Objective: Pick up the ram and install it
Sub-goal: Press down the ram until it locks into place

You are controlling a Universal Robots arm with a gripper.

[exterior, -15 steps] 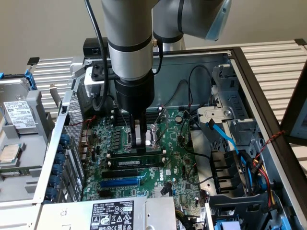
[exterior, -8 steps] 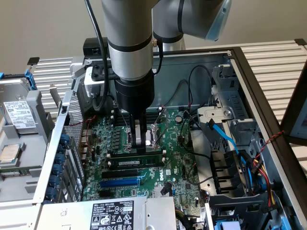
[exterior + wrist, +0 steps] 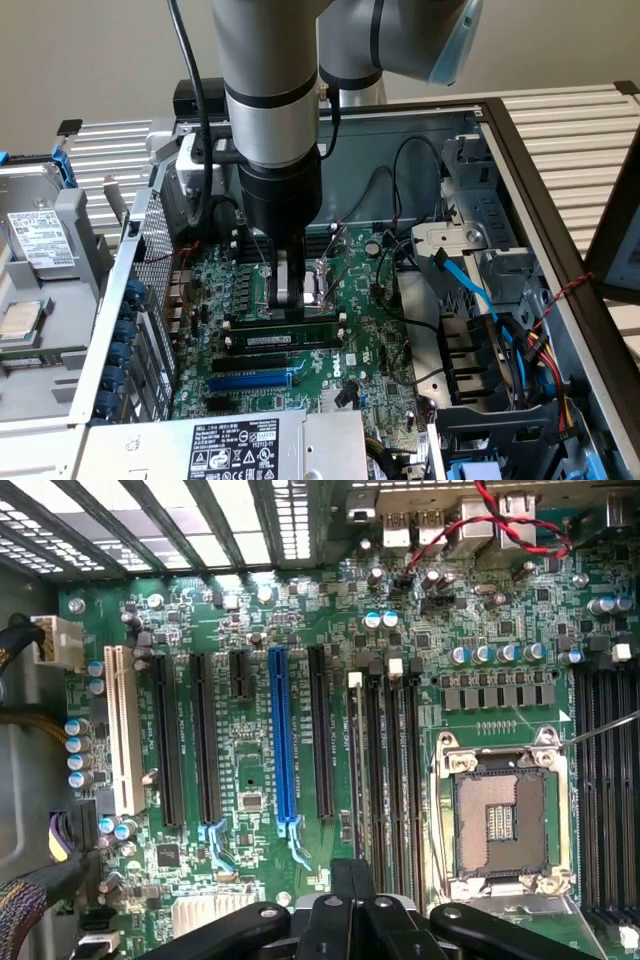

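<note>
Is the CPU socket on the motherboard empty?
Yes, the CPU socket lies open in the wrist view, with bare contacts and no chip or cooler on it.

Inside the open computer case [image 3: 520,160], lying flat, the motherboard [image 3: 380,340]. On the board, the ram [image 3: 285,340] sitting in a slot, just below the gripper [image 3: 288,295]. Toward the exterior view's right, cables [image 3: 480,300] and a drive cage [image 3: 480,370]. Toward its left, a hard drive [image 3: 45,240] outside the case.
</note>
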